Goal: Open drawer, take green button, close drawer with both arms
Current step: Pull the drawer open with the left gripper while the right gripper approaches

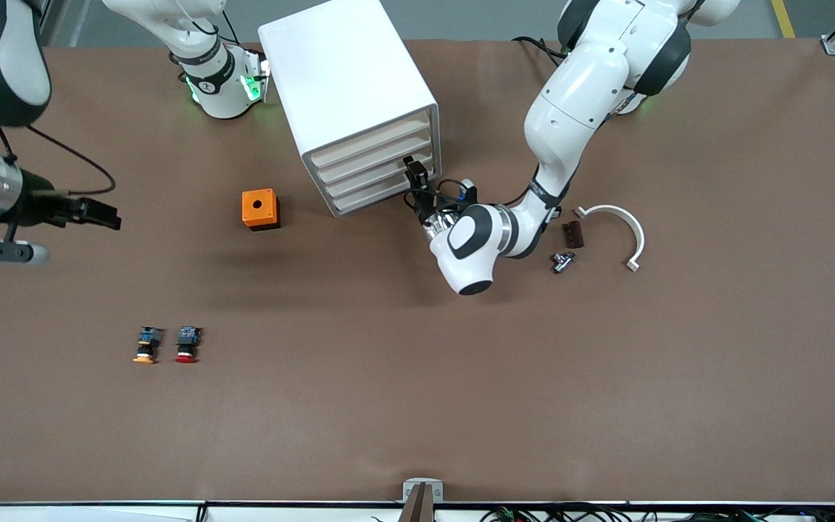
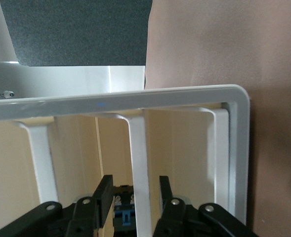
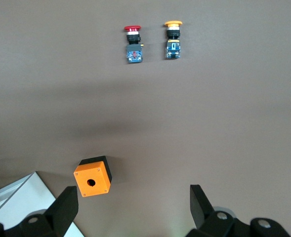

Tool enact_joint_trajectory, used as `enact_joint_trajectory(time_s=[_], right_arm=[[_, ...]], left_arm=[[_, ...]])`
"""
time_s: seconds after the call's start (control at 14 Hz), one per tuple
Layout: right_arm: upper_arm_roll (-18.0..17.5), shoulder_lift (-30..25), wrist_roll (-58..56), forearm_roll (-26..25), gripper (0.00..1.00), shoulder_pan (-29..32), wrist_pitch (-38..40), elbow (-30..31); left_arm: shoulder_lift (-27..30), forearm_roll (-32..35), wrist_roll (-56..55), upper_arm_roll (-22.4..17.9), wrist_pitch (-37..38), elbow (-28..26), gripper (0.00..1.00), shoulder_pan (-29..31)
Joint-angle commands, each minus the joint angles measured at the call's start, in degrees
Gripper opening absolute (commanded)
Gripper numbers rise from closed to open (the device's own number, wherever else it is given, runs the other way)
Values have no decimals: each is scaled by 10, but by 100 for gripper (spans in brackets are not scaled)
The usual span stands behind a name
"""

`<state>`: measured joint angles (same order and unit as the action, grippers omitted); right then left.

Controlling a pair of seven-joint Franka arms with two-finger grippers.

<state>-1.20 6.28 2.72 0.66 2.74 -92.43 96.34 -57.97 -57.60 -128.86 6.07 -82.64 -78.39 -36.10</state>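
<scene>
The white cabinet (image 1: 345, 80) stands at the back of the table, and its four beige drawer fronts (image 1: 380, 172) all look flush. My left gripper (image 1: 414, 174) is up against those fronts at the end toward the left arm. In the left wrist view the left gripper (image 2: 135, 180) is open and straddles a white strip (image 2: 138, 148) between two beige fronts (image 2: 182, 153), with a gap on each side. A small black-and-blue part (image 2: 123, 213) shows low between the fingers. I cannot tell whether it is the button, and no green cap shows. My right gripper (image 1: 102, 214) moves open over the right arm's end of the table.
An orange box with a round hole (image 1: 260, 209) (image 3: 92, 177) sits beside the cabinet. Nearer the front camera lie a red-capped button (image 1: 186, 346) (image 3: 133, 42) and a yellow-capped button (image 1: 146, 346) (image 3: 173, 39). A white curved piece (image 1: 617, 225), a brown block (image 1: 572, 234) and a small metal part (image 1: 562, 261) lie by the left arm.
</scene>
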Motion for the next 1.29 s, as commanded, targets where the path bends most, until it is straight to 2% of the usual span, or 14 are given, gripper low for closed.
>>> enact_joint_trajectory(time_s=[0.0,0.14,0.36,0.5,0.65,1.08,1.22], right_arm=[[-7,3,8,-7,98,2,12,-20],[-9,2,38,-2,100,1,15,-17],[-12,0,123,5,100,-26,18,-12],[-12,1,169,34,100,-33,13,-11],[-12,7,196,57,100,-45,-12,-5],[-11,37,369,56,100,-133,-85,17],[-11,35,430,55,100,-166,-114,42]], left_arm=[[-8,-11,-11,1,18,9,33,-8],[-10,-12,-11,1,20,9,23,-10],[-11,-12,-12,1,20,8,15,-11],[-11,-11,-29,1,20,7,9,-10],[-11,-11,-33,0,20,8,8,-6],[-14,-25,-32,-1,20,8,11,35],[-14,-37,-31,-2,17,8,13,47]])
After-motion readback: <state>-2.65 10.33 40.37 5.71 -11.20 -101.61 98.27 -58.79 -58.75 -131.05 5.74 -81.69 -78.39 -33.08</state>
